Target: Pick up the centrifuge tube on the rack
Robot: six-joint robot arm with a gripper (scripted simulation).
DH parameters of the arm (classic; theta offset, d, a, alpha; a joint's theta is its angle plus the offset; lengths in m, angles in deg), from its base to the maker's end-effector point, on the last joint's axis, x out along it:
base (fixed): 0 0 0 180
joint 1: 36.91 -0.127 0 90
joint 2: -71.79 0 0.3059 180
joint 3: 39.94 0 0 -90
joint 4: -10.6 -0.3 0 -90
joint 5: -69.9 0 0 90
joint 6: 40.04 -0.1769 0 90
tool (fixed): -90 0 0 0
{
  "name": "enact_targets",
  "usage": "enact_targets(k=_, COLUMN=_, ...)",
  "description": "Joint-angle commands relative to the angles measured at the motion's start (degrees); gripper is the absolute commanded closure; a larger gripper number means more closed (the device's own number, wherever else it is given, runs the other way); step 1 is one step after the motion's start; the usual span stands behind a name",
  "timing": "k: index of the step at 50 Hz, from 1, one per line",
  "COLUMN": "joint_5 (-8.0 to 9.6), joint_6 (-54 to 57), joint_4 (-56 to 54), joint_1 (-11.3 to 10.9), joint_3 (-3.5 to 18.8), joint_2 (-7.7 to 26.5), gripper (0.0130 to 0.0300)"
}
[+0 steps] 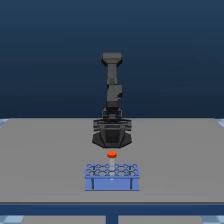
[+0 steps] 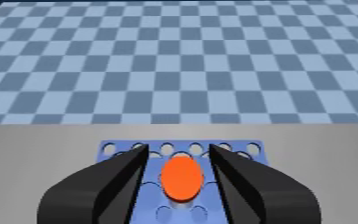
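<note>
So the two black fingers (image 2: pixel 122 175) sit on either side of the orange-red cap of the centrifuge tube (image 2: pixel 181 177), with a slim gap showing on each side in the wrist view. The gripper (image 2: pixel 177 172) looks spread apart, not pinching anything, though whether the pads touch the cap lower down is hard to tell. The fingers are chunky, matte and wedge-shaped, and their bases are cut off at the picture's edge.

The tube itself is over the rack (image 2: pixel 246 150), cap up; the rounded cap shows, with the pale body below it. In the exterior view the cap (image 1: pixel 111 154) is a small red blob just under the gripper (image 1: pixel 112 142) and just above the rack (image 1: pixel 111 176); whether the tube is seated in a hole there I can't tell, it's too blurry.

The rack is a low blue block with a grid of round holes on top and two dark vertical marks on its front. It sits on a flat, plain grey table (image 1: pixel 45 160), near the front edge. The dark arm (image 1: pixel 113 90) rises behind it.

Beyond the table, the wrist view shows a blue-and-pale checkered floor (image 2: pixel 175 60). The exterior view's backdrop is just smooth dark blue, and the floor shows only as pale slivers at the corners.
</note>
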Motion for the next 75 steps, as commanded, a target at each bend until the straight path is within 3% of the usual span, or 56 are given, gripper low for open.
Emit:
enact_targets(k=1, joint_5=0.13, joint_6=1.5, joint_4=-1.1, joint_1=0.2, joint_3=0.5, joint_2=0.5, gripper=0.0130)
enact_targets(k=15, joint_5=-0.51, joint_6=1.7, joint_4=-1.3, joint_1=0.3, joint_3=0.4, joint_2=1.0, gripper=0.0130)
enact_targets(k=30, joint_5=-2.40, joint_6=1.3, joint_4=-0.9, joint_1=0.2, joint_3=-0.6, joint_2=2.0, gripper=0.0130)
enact_targets(k=35, joint_5=-3.62, joint_6=1.2, joint_4=-0.8, joint_1=0.2, joint_3=-1.1, joint_2=2.7, gripper=0.0130)
enact_targets(k=38, joint_5=-5.28, joint_6=1.2, joint_4=-0.7, joint_1=0.2, joint_3=-1.7, joint_2=3.7, gripper=0.0130)
enact_targets(k=40, joint_5=-5.28, joint_6=1.2, joint_4=-0.7, joint_1=0.2, joint_3=-1.7, joint_2=3.7, gripper=0.0130)
enact_targets(k=43, joint_5=-7.17, joint_6=1.2, joint_4=-0.7, joint_1=0.2, joint_3=-2.4, joint_2=4.9, gripper=0.0130)
enact_targets(k=53, joint_5=-9.65, joint_6=1.1, joint_4=-0.7, joint_1=0.2, joint_3=-3.3, joint_2=6.5, gripper=0.0130)
enact_targets(k=71, joint_5=-10.32, joint_6=1.1, joint_4=-0.7, joint_1=0.2, joint_3=-3.5, joint_2=7.0, gripper=0.0130)
enact_targets(k=72, joint_5=-10.32, joint_6=1.1, joint_4=-0.7, joint_1=0.2, joint_3=-3.5, joint_2=7.0, gripper=0.0300)
enact_targets(k=75, joint_5=-10.32, joint_6=1.1, joint_4=-0.7, joint_1=0.2, joint_3=-3.5, joint_2=7.0, gripper=0.0300)
